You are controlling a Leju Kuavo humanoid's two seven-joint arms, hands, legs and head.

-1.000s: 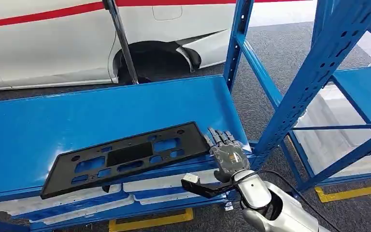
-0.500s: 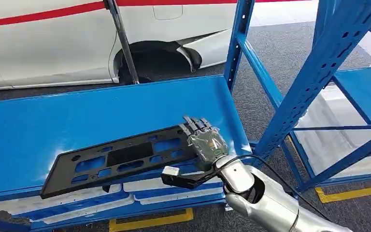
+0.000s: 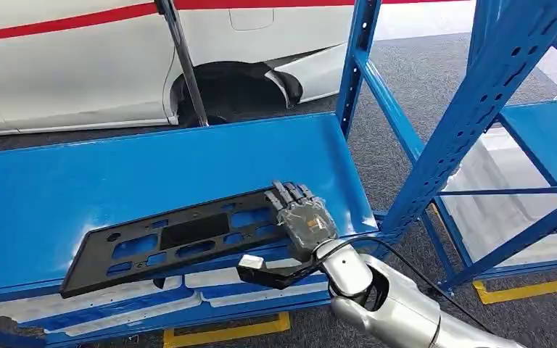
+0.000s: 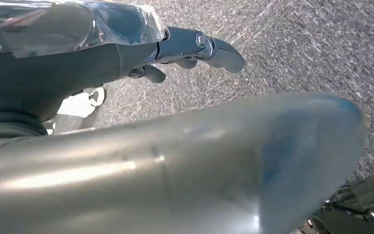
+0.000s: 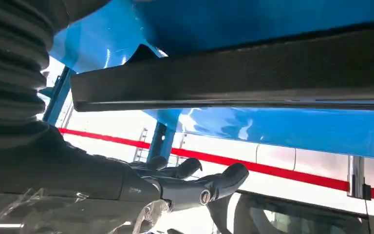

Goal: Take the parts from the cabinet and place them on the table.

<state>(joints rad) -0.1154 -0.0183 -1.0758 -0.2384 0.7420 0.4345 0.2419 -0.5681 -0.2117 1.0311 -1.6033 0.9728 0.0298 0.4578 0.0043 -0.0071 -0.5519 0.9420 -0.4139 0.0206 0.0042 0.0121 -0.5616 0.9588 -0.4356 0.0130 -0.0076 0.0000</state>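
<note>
On the blue shelf (image 3: pixel 152 163) lies a black perforated part (image 3: pixel 181 235). The right hand (image 3: pixel 301 217) rests over its right end, fingers spread. I cannot tell whether it grips.

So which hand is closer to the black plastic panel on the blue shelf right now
The right. The right hand lies over the near right end of the black panel on the blue shelf. The left hand hangs over grey carpet, away from the panel.
</note>
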